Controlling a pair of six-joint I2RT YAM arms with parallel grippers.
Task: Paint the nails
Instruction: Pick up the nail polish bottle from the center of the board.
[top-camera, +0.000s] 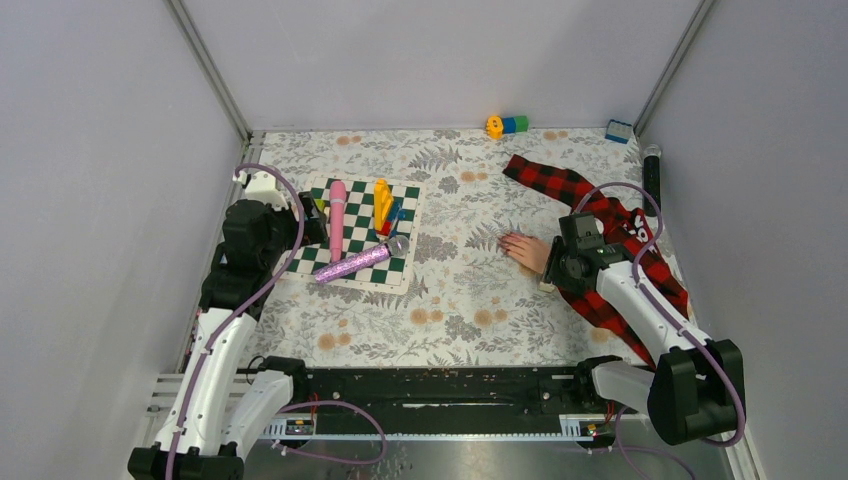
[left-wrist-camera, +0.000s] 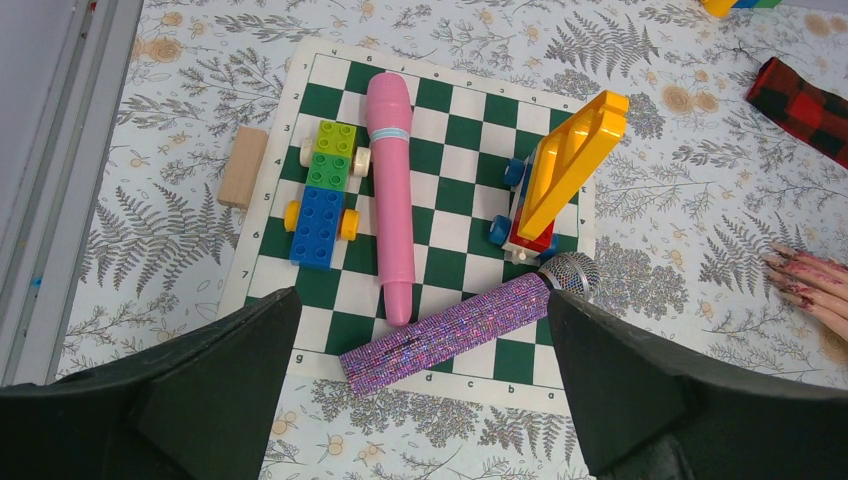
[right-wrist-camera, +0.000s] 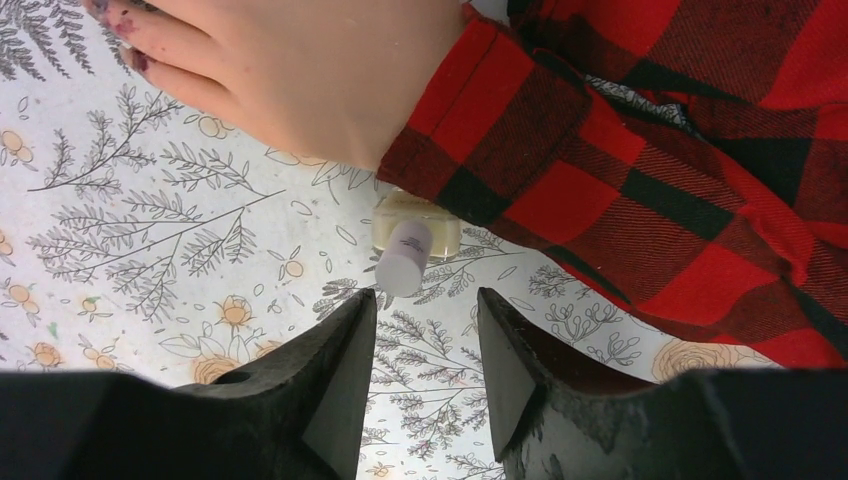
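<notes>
The pale dummy hand (top-camera: 527, 251) lies palm down on the floral cloth, its red-and-black plaid sleeve (top-camera: 600, 205) trailing to the right. The nails (left-wrist-camera: 786, 263) are small and smeared dark red, and they also show at the top left of the right wrist view as nails (right-wrist-camera: 125, 25). A small cream polish bottle (right-wrist-camera: 432, 222) with a pale lilac cap (right-wrist-camera: 403, 258) stands beside the cuff. My right gripper (right-wrist-camera: 428, 297) hangs just short of that cap, jaws partly apart with nothing between them. My left gripper (left-wrist-camera: 422, 300) is wide open above the chessboard's near edge, holding nothing.
A green-and-white chessboard (top-camera: 400, 268) carries a pink tube (left-wrist-camera: 389, 190), a glittery purple microphone (left-wrist-camera: 450, 335), a block car (left-wrist-camera: 324, 195) and a yellow toy (left-wrist-camera: 565, 165). A wooden block (left-wrist-camera: 243, 165) lies left of it. Toy blocks (top-camera: 507, 125) sit at the back wall.
</notes>
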